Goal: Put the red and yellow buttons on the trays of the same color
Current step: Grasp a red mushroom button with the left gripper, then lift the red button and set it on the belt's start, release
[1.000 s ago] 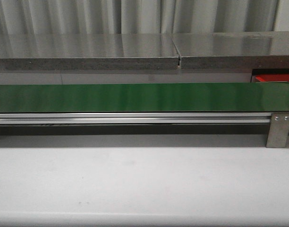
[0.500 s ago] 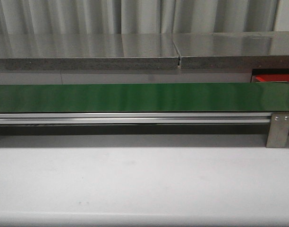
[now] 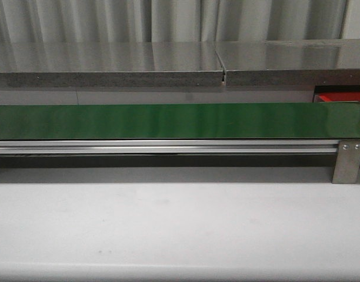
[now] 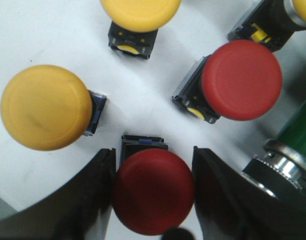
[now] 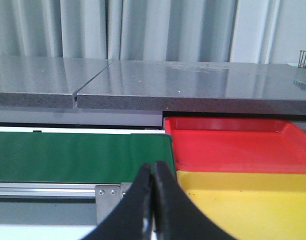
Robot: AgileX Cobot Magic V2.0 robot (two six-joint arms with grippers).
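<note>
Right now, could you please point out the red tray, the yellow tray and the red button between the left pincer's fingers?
red tray [image 5: 238,150], right wrist view, floor.
yellow tray [image 5: 253,210], right wrist view, floor.
red button [image 4: 153,191], left wrist view, cap.

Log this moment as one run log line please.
left hand: closed on red button, fingers at its sides | right hand: shut, empty | red tray, yellow tray: no buttons seen

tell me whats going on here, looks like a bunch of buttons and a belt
The left gripper is down among loose push buttons on a white surface, its fingers either side of a red button, gripping it. Two yellow buttons and another red one lie nearby. The right gripper is shut and holds nothing, facing the red tray and yellow tray at the end of the green belt. Both trays and the belt carry nothing.
</note>
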